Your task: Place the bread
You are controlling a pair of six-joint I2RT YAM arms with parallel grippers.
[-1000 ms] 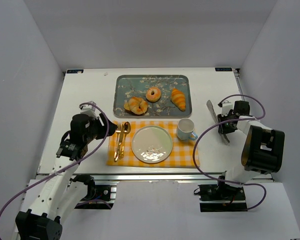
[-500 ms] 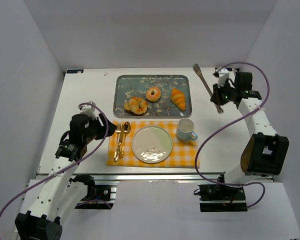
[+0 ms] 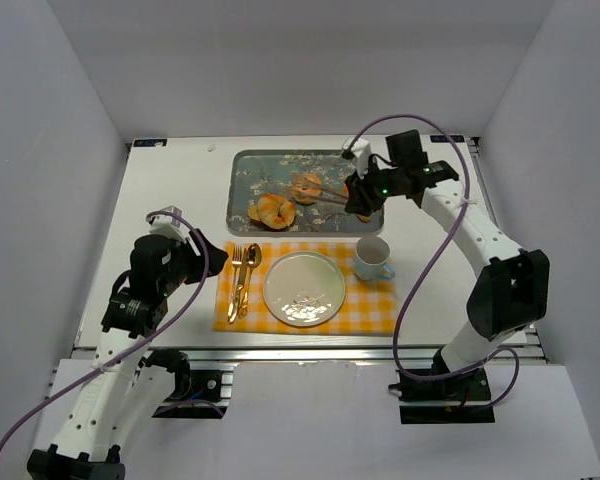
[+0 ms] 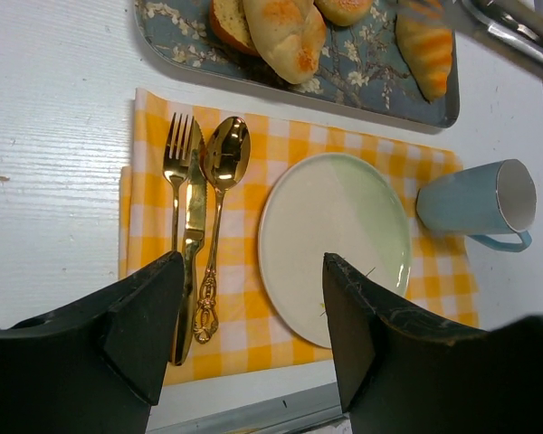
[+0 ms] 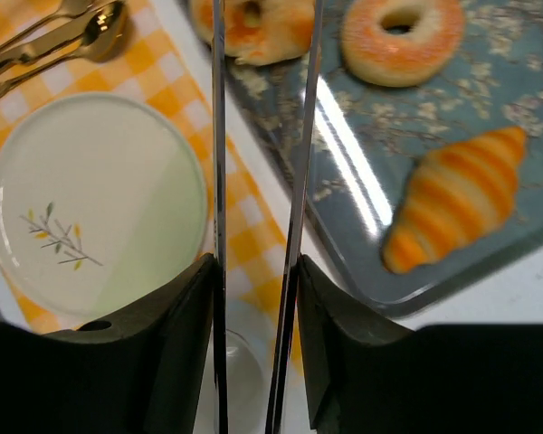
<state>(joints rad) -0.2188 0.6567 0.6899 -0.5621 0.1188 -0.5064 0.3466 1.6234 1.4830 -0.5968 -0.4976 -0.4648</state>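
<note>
Right pincer (image 5: 253, 362) clamps the tongs (image 5: 218, 136) over the tray (image 3: 250, 175), masking the croissant (image 5: 452, 203) from above! Three breads sit there: croissant, doughnut (image 3: 306, 187), and a roll (image 3: 272, 210), cropped in both wrist views. Left pincer (image 4: 252, 298) gapes, empty.

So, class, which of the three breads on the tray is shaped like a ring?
The ring bun, lying between the twisted roll and the striped croissant. It alone is a round loop with an open centre.
</note>
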